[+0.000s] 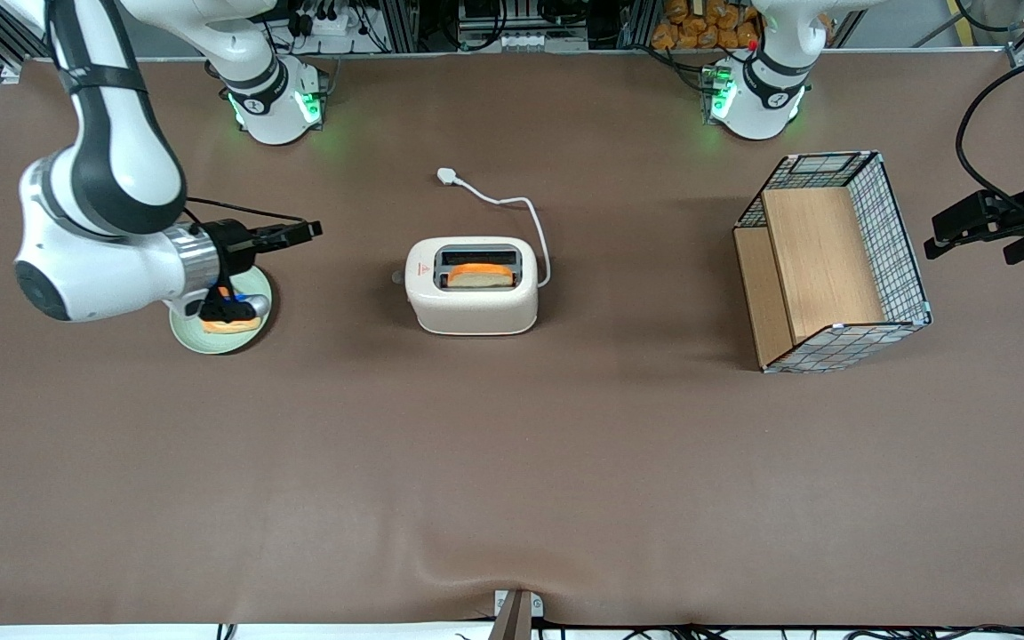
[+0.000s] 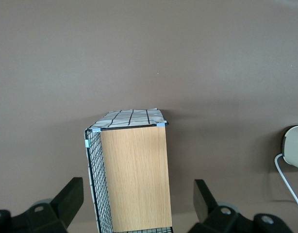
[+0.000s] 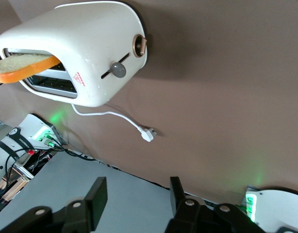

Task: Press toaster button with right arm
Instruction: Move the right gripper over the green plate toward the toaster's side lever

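Observation:
The cream-white toaster stands mid-table with a slice of bread in one slot. It also shows in the right wrist view. The toaster button is a small pale grey knob on the short end facing the working arm; the wrist view shows it on a slot near the red mark. My right arm's gripper points sideways at the toaster from the working arm's end, raised above the table, well apart from the button and a little farther from the front camera. The gripper is open and empty.
A pale green plate with bread lies under the right wrist. The white cord ends in a plug, farther from the front camera than the toaster. A wire basket with a wooden panel lies toward the parked arm's end.

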Tool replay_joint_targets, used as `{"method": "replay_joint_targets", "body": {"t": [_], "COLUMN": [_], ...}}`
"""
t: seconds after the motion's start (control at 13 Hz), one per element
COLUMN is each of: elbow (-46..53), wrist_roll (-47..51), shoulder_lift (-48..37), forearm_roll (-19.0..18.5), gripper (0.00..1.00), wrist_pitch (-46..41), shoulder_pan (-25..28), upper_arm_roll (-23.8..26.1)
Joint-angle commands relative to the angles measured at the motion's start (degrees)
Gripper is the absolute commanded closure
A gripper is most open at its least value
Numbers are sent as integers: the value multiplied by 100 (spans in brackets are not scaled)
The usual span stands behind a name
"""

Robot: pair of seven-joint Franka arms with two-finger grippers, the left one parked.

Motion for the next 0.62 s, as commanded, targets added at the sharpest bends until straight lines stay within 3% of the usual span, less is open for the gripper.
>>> {"method": "replay_joint_targets", "body": {"t": [0.0,0.23,0.54], "elbow": [-115,-107,-115], "wrist_roll": [62,53,-8], "shoulder_lift": [-66,49,329], "forearm_roll": [202,228,413], "gripper": [74,100,100], "wrist_pitch": [144,521,654], "shoulder_pan": [216,277,401], "upper_arm_roll": [-50,-41,-41]}}
